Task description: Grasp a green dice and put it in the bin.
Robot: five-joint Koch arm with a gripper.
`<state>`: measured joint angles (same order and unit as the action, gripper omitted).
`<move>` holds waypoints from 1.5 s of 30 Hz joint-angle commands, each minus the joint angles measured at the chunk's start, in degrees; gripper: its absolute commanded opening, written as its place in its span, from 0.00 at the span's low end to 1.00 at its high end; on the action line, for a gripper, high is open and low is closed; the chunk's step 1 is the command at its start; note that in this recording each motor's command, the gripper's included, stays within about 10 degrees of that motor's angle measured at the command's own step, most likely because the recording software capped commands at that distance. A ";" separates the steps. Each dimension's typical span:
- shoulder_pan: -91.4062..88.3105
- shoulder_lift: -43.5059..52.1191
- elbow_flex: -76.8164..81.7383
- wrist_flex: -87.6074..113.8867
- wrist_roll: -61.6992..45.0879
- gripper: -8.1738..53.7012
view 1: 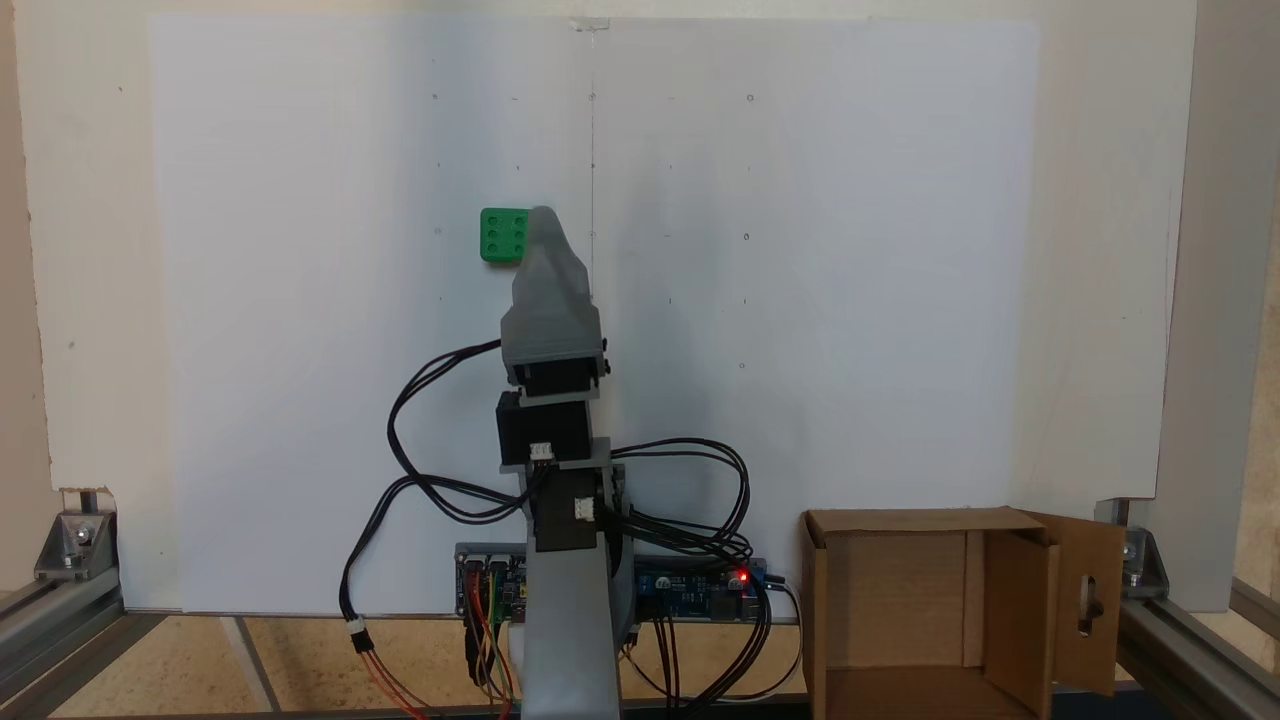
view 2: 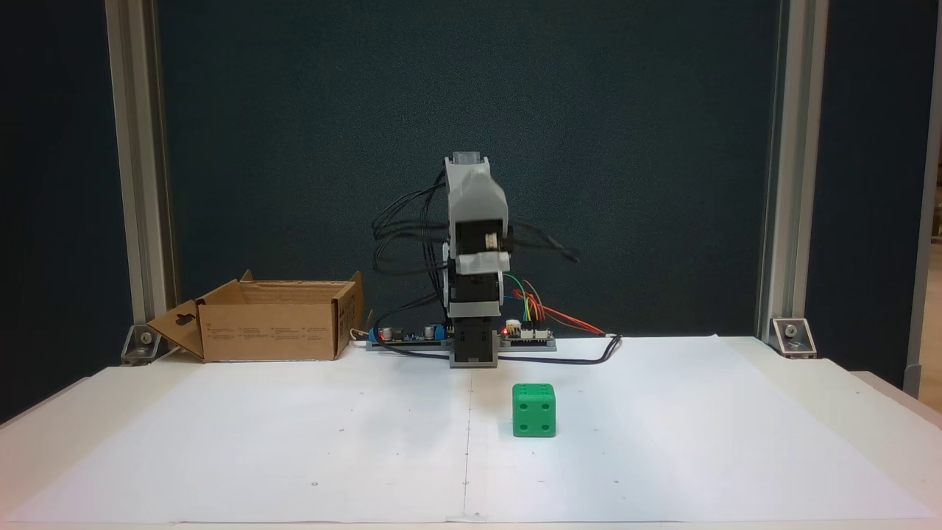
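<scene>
The green dice [view 1: 503, 235] [view 2: 534, 411] sits on the white paper sheet, its top face showing several pips. My gripper [view 1: 543, 215] [view 2: 478, 221] is held high on the folded arm. In a fixed view its tip overlaps the dice's right edge; in the other it hangs well above the table and behind the dice, touching nothing. Its jaws lie one behind the other, so their state is unclear. The bin [view 1: 905, 520] [view 2: 272, 331], a brown cardboard box with a keyhole-cut flap, stands beside the arm's base with nothing visible inside.
Circuit boards [view 1: 690, 585] [view 2: 412, 335] and looped black cables [view 1: 690, 500] crowd the arm's base. Aluminium frame posts [view 2: 140, 184] and corner brackets [view 2: 791, 335] stand at the table's back corners. A white paper sheet [view 2: 294, 442] covers the table.
</scene>
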<state>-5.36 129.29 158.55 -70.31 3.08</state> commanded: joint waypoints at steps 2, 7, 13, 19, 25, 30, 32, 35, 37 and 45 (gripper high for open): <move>0.26 -0.18 -7.91 5.27 -0.26 0.81; 1.23 -10.11 -16.44 12.04 -0.53 0.84; 1.49 -13.80 -22.06 22.24 -0.53 0.84; 0.70 -14.15 -25.84 38.14 -0.44 0.85; 1.05 -13.89 -25.93 39.55 -0.44 0.84; 2.72 -7.65 -27.69 48.96 -0.26 0.85; 3.43 -6.77 -29.44 55.20 -0.09 0.85; 3.34 -5.01 -31.55 63.90 2.02 0.84; 2.90 -5.01 -34.98 72.49 2.55 0.84; -4.22 -6.42 -44.03 97.47 5.36 0.83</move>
<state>-8.26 122.96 118.21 23.47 5.45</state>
